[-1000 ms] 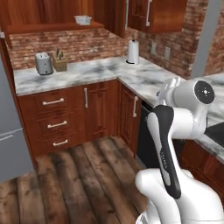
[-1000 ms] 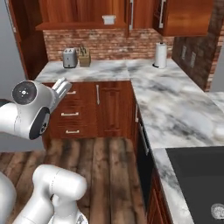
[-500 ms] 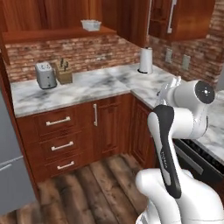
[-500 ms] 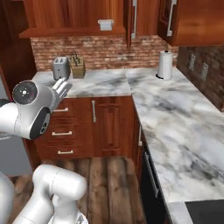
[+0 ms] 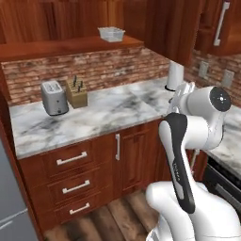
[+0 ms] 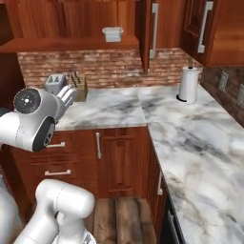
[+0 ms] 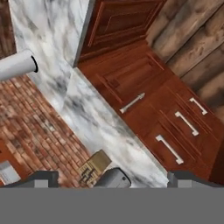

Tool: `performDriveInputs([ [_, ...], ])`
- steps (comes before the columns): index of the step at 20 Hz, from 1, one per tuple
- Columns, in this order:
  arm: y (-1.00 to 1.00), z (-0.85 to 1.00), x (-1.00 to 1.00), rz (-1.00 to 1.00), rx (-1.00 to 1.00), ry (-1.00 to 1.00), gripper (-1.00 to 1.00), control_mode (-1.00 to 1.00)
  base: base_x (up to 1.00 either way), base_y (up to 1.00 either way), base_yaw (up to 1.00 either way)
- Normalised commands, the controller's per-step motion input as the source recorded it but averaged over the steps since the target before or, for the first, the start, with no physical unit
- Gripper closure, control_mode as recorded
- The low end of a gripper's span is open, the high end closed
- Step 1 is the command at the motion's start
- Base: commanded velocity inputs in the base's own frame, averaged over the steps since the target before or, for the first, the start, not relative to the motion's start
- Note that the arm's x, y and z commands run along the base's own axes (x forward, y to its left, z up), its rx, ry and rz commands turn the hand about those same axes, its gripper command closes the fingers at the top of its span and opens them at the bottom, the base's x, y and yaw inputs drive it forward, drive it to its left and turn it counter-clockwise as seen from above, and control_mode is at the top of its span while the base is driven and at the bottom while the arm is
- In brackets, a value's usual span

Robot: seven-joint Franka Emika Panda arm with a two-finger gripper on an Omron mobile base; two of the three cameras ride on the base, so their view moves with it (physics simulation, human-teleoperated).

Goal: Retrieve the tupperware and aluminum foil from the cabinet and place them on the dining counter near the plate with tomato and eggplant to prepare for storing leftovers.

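The tupperware (image 5: 111, 33) is a small translucent container on the wooden shelf above the brick wall, and it shows again from the right (image 6: 112, 34). The reddish-brown cabinet (image 6: 164, 26) hangs just right of that shelf. My gripper (image 5: 182, 92) is raised at counter height, well below and to the right of the tupperware, and it appears in the right base view (image 6: 67, 94) too. In the hand view its fingertips (image 7: 42, 177) stand far apart with nothing between them, so it is open. The aluminum foil, the dining counter and the plate are out of view.
An L-shaped marble counter (image 5: 113, 115) carries a toaster (image 5: 53, 97), a knife block (image 5: 76, 92) and a paper towel roll (image 6: 188, 84). Base drawers with silver handles (image 5: 71, 159) sit below it. A dark oven front (image 5: 226, 186) is at the right.
The whole picture has shifted: the base has driven closer to the corner counter and turned, so the shelf and toaster look larger. The arm's pose and the open gripper are unchanged.
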Motion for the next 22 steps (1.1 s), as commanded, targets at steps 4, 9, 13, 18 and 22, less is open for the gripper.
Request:
performDriveInputs([
  [4, 0.0, 0.0, 0.0, 0.0, 0.0, 0.0, -1.0, 1.0, 1.0, -0.05, -0.01],
  [9, 0.0, 0.0, 0.0, 0.0, 0.0, 0.0, -1.0, 1.0, 1.0, -0.22, 0.02],
  [13, 0.0, 0.0, 0.0, 0.0, 0.0, 0.0, -1.0, 1.0, 1.0, -0.36, 0.17],
  [18, 0.0, 0.0, 0.0, 0.0, 0.0, 0.0, -1.0, 1.0, 1.0, -0.14, 0.3],
  [22, 0.05, 0.0, 0.1, 0.04, 0.0, 0.0, -1.0, -1.0, 0.63, 0.01, 0.21],
])
